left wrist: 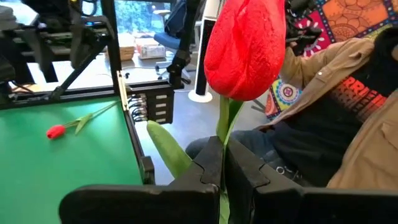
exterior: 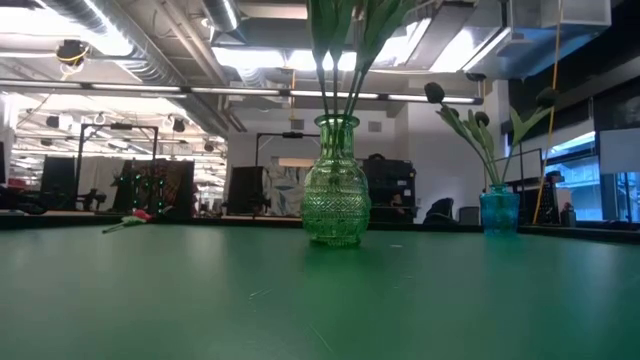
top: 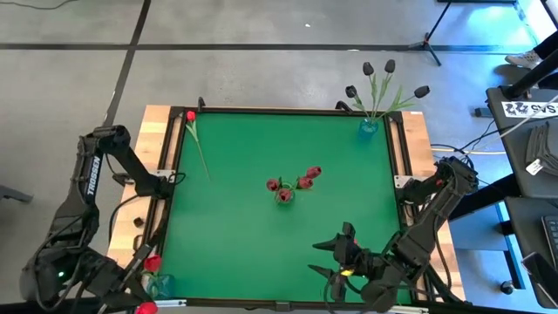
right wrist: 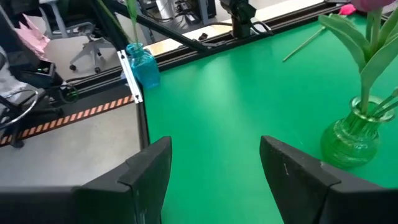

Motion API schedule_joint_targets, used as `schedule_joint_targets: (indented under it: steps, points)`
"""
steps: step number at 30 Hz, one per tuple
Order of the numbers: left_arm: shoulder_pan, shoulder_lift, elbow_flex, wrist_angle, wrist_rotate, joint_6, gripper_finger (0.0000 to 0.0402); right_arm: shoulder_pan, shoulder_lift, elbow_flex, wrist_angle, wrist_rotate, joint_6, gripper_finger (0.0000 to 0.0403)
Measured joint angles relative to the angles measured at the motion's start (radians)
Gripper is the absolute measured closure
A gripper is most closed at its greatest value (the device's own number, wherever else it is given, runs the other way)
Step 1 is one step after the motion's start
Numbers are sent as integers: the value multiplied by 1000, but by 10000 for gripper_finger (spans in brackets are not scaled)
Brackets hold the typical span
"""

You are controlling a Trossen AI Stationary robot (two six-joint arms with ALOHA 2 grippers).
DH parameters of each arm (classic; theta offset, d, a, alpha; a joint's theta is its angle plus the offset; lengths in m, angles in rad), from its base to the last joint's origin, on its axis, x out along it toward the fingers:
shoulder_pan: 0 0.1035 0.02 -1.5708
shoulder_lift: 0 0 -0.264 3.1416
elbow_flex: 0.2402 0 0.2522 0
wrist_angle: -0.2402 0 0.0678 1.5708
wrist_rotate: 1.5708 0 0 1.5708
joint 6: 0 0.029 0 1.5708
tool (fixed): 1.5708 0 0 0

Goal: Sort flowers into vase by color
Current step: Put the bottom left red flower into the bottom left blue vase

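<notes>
Flowers, artificial tulips with thin green stems, sit in several spots. Four dull pink-red tulips (top: 302, 179) stand in a clear green patterned glass vase (exterior: 336, 182) at the middle of the green table mat (top: 244, 235). Four black-headed tulips (top: 384, 80) rise from a small blue glass vase (top: 369, 126) at the mat's far right corner. One bright red tulip (top: 191, 117) lies loose near the far left corner, its stem running diagonally across the mat.

At the near left corner, off the mat's edge, the left gripper (left wrist: 222, 165) is pinched tight on the stem of another bright red tulip (left wrist: 245, 42), whose fat head stands upright above the fingers, a green leaf (left wrist: 169, 149) slanting out beside it. A second small blue glass vase (top: 159, 283) sits just beside that gripper.

The right gripper (right wrist: 214, 165) hangs above the mat near its near right edge, fingers spread wide and empty, facing the mat's left side.

The mat lies on a pale wooden table (top: 150, 131) with black rails along its sides. Beyond, grey concrete floor; a person in a tan jacket (left wrist: 329, 112) sits close to the left arm. The low view shows an open workshop with ceiling lights and dark equipment behind.
</notes>
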Motion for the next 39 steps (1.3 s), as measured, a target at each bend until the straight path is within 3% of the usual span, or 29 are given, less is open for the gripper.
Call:
schedule_joint_targets:
  steps: [22, 28, 39]
  points:
    - [-3, 30, -47, 36, -147, -31, 398, 49, 0, 0, 51, 84, 13, 159]
    - [-8, 28, -78, 37, -109, -115, 398, 49, 0, 0, 48, 86, 2, 159]
    - [-17, 28, -80, 33, -58, -100, 398, 49, 0, 0, 54, 84, 11, 159]
